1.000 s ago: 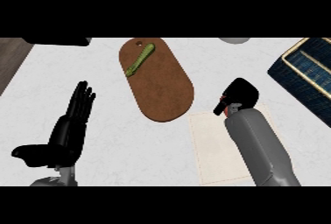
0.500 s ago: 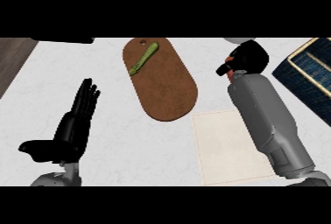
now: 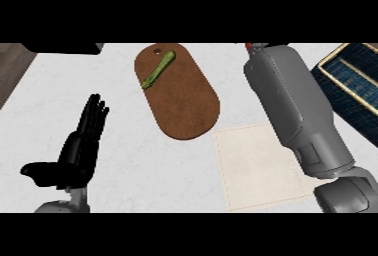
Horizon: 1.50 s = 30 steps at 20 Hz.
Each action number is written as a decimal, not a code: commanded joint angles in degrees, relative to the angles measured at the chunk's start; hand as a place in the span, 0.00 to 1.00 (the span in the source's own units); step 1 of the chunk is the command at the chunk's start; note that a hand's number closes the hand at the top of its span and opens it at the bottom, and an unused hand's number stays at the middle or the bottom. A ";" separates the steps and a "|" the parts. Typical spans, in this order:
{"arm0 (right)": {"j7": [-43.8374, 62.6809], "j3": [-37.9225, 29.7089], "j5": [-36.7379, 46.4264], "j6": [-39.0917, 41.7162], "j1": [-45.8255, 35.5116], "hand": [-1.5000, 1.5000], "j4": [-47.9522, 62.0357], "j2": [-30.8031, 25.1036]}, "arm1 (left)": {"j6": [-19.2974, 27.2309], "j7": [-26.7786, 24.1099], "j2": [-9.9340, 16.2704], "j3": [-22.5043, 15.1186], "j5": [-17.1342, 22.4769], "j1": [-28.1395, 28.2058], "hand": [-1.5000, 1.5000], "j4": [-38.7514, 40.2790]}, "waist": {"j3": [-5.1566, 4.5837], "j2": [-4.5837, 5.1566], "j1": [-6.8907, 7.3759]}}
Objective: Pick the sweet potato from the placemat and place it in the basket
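My right forearm (image 3: pixel 295 100) stretches up across the counter to the view's upper edge, just left of the basket (image 3: pixel 353 82), a dark blue box with a tan rim at the right. Only a sliver of the right hand (image 3: pixel 260 45) shows there, curled on a reddish bit of the sweet potato (image 3: pixel 249 46); the rest of both is cut off. The cream placemat (image 3: pixel 258 167) lies bare at lower centre, partly under the forearm. At the lower left my left hand (image 3: pixel 80 147) rests open, fingers up.
A brown oval cutting board (image 3: pixel 181 95) with a green vegetable (image 3: pixel 158 70) on it lies left of the right arm. A dark object (image 3: pixel 63 47) sits at the top left, beside a wooden strip (image 3: pixel 13 70).
My right arm has moved up and away from the placemat towards the top, carrying the sweet potato; the hand now sits almost out of view. The left hand has stayed put.
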 commanded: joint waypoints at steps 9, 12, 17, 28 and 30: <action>12.50 -3.16 5.90 3.04 -5.48 1.00 2.59 -3.51 | 1.65 3.55 0.03 0.13 -1.89 0.84 0.50 -4.19 | 0.01 -0.67 -2.14; 13.39 -2.71 8.04 8.44 -6.92 1.00 4.17 -5.76 | 0.79 2.41 -0.43 2.28 0.00 -1.65 0.50 0.03 | -0.03 -0.62 -2.58; 10.29 -3.59 6.67 12.80 -1.62 1.00 -2.05 -10.02 | 1.17 0.88 -1.32 1.48 -1.15 1.34 0.50 -0.07 | 0.00 -1.01 -3.39; 4.48 -6.96 3.71 13.40 10.51 1.00 -11.29 -16.56 | -0.89 2.07 -0.62 2.71 -0.46 1.30 0.50 -2.20 | 0.02 -0.76 -2.88; 3.87 -6.59 3.38 11.57 15.37 1.00 -14.57 -15.37 | 0.96 1.91 -2.24 0.85 -3.08 1.34 0.50 -1.61 | 0.02 -0.81 -2.97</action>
